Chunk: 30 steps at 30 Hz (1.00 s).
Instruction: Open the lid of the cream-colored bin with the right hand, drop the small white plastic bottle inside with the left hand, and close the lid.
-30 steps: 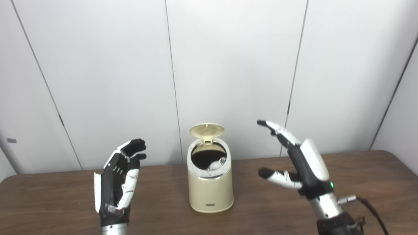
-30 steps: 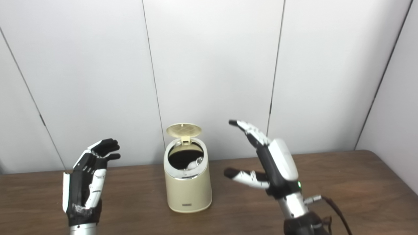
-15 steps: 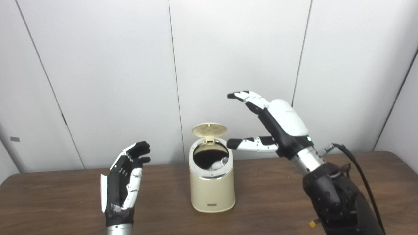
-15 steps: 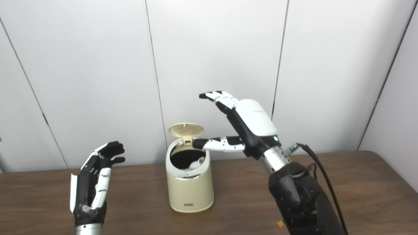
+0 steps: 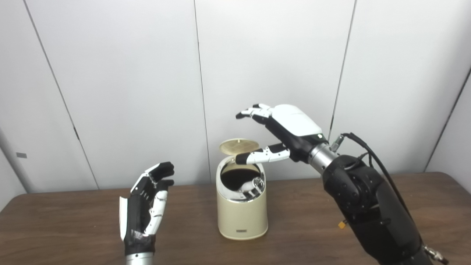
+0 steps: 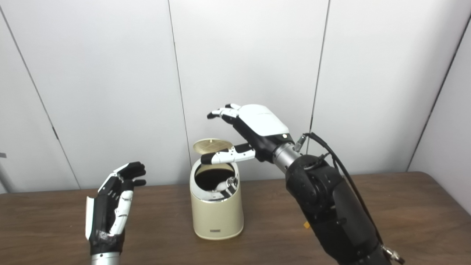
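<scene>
- Since a second ago the right hand [image 5: 283, 127] has come from beside the bin and swung in above it, and the lid [image 5: 239, 145] has tipped from nearly upright toward flat.
- Left hand [image 5: 145, 208]: raised over the wooden table [image 5: 55, 228], well apart from the bin, palm turned inward, fingers apart and holding nothing.
- Cream-colored bin [image 5: 241, 211]: a rounded, slightly tapered tub with a chrome ring at its mouth and a small label low on the front, standing upright on the table.
- Small white plastic bottle [image 5: 247, 187]: already inside, lying against the right of the dark opening. Only a pale curve and a shiny bit show, perhaps its cap.
- The lid is a thin round disc, ribbed underneath, hinged at the back rim. It looks light and stiff, so a gentle press on its top or front edge should swing it down. A hard push could tip the light bin.
- Right hand: spread and empty, fingers arched above the lid, thumb [image 5: 257, 157] reaching across just over the rim. Whether it touches the lid is unclear.
- Closing the lid is what remains.
</scene>
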Each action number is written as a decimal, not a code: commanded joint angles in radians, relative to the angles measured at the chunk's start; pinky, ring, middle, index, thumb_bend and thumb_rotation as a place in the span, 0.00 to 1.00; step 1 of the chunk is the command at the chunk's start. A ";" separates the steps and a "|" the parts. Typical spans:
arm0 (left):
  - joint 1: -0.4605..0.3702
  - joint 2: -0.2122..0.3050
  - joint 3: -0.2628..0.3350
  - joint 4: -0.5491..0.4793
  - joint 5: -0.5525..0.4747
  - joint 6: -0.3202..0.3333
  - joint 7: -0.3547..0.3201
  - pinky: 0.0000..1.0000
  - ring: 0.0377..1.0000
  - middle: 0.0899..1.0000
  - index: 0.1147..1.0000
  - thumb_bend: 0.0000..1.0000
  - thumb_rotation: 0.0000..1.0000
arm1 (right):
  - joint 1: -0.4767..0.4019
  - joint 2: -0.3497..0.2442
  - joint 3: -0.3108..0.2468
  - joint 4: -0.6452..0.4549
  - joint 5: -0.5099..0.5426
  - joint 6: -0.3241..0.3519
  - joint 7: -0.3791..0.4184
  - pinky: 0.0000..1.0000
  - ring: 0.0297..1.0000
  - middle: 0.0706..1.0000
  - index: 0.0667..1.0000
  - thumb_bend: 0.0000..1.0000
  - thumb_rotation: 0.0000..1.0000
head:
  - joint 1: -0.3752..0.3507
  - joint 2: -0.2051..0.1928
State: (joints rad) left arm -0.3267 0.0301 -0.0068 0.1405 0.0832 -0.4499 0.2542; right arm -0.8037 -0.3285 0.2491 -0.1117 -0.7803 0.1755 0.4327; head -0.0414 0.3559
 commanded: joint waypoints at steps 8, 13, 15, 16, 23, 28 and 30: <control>-0.038 -0.013 0.006 -0.030 0.030 -0.018 -0.004 0.63 0.70 0.69 0.66 0.46 0.63 | -0.083 -0.016 0.042 0.050 -0.011 0.014 0.045 0.95 0.95 0.89 0.85 0.94 0.89 | 0.001 0.001; -0.038 -0.012 0.004 -0.032 0.037 -0.018 -0.006 0.63 0.70 0.69 0.67 0.46 0.66 | -0.084 -0.025 0.067 0.059 -0.023 0.018 0.080 0.95 0.96 0.90 0.85 0.95 0.93 | 0.000 0.004; -0.038 -0.013 0.004 -0.032 0.036 -0.018 -0.007 0.63 0.70 0.69 0.67 0.47 0.67 | -0.080 -0.026 0.069 0.057 -0.023 0.018 0.083 0.95 0.96 0.89 0.84 0.95 0.93 | 0.000 0.005; -0.039 -0.014 0.005 -0.031 0.037 -0.018 -0.007 0.63 0.71 0.69 0.67 0.47 0.67 | -0.075 -0.027 0.069 0.051 -0.024 0.020 0.084 0.95 0.96 0.89 0.84 0.95 0.93 | -0.001 0.005; -0.038 -0.014 0.007 -0.033 0.032 -0.018 -0.013 0.63 0.71 0.69 0.66 0.47 0.67 | -0.035 -0.032 0.064 0.002 -0.030 0.029 0.094 0.95 0.94 0.87 0.83 0.92 0.92 | -0.004 0.009; -0.036 -0.010 0.009 -0.039 0.027 -0.018 -0.019 0.63 0.71 0.69 0.67 0.48 0.68 | -0.002 -0.035 0.062 -0.050 -0.045 0.061 0.116 0.98 0.94 0.87 0.82 0.92 0.93 | -0.005 0.017; -0.035 -0.011 0.013 -0.044 0.021 -0.019 -0.026 0.63 0.70 0.69 0.67 0.49 0.68 | 0.011 -0.037 0.061 -0.068 -0.043 0.066 0.116 0.98 0.94 0.86 0.82 0.93 0.94 | -0.008 0.021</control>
State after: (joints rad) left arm -0.3268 0.0167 -0.0003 0.1381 0.1077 -0.4499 0.2324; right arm -0.7619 -0.3546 0.3245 -0.1400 -0.8168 0.2381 0.5535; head -0.0491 0.3773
